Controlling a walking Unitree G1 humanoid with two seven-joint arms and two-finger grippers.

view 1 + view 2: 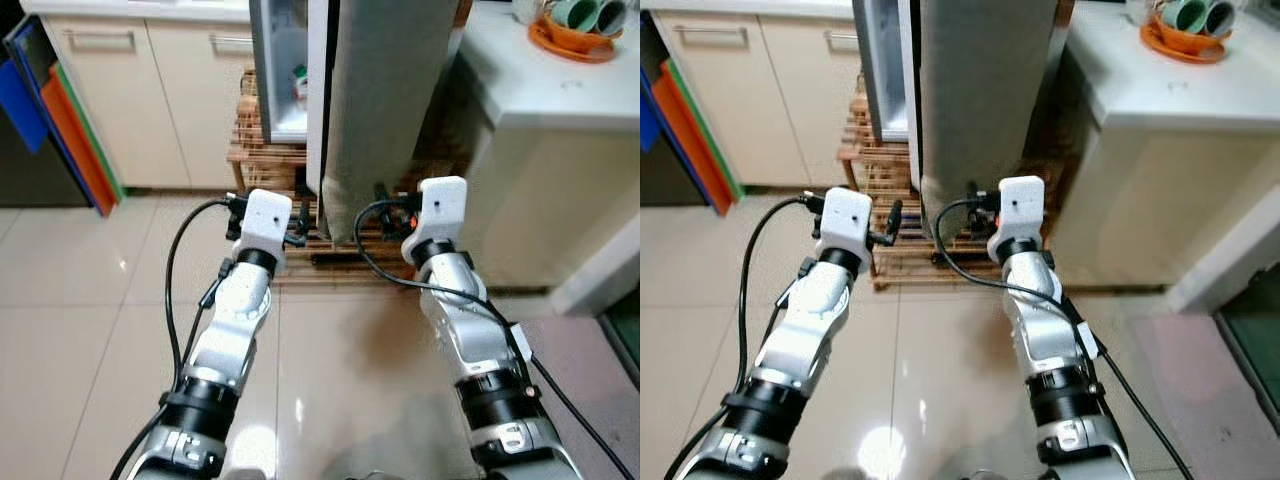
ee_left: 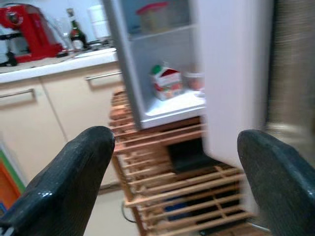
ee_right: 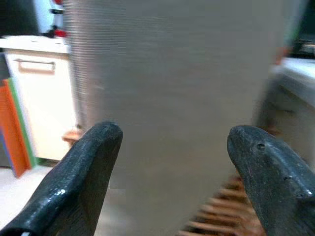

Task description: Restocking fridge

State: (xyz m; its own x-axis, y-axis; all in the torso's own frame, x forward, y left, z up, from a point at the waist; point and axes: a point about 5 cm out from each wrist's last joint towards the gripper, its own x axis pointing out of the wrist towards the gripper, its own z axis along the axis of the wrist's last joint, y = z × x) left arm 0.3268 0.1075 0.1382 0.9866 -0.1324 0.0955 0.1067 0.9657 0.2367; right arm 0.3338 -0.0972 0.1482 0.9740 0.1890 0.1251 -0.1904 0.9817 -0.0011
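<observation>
A small fridge (image 1: 278, 90) stands on a slatted wooden stand (image 1: 262, 155), and its grey door (image 1: 385, 100) is swung open toward me. On the lower shelf sits a red and green carton (image 2: 166, 82). A tub with a red lid (image 2: 156, 15) rests on the shelf above. My left gripper (image 2: 172, 187) is open and empty, held low in front of the stand and facing the fridge's inside. My right gripper (image 3: 174, 172) is open and empty too, close to the outer face of the grey door. Both arms reach forward side by side over the floor.
Cream cabinets (image 1: 110, 90) run along the left wall, where blue, orange and green boards (image 1: 60, 130) lean. A white counter (image 1: 545, 80) on the right carries an orange tray of cups (image 1: 575, 30). A red coffee machine (image 2: 24, 29) and a bottle (image 2: 75, 35) stand on the worktop. Shiny tile floor lies below.
</observation>
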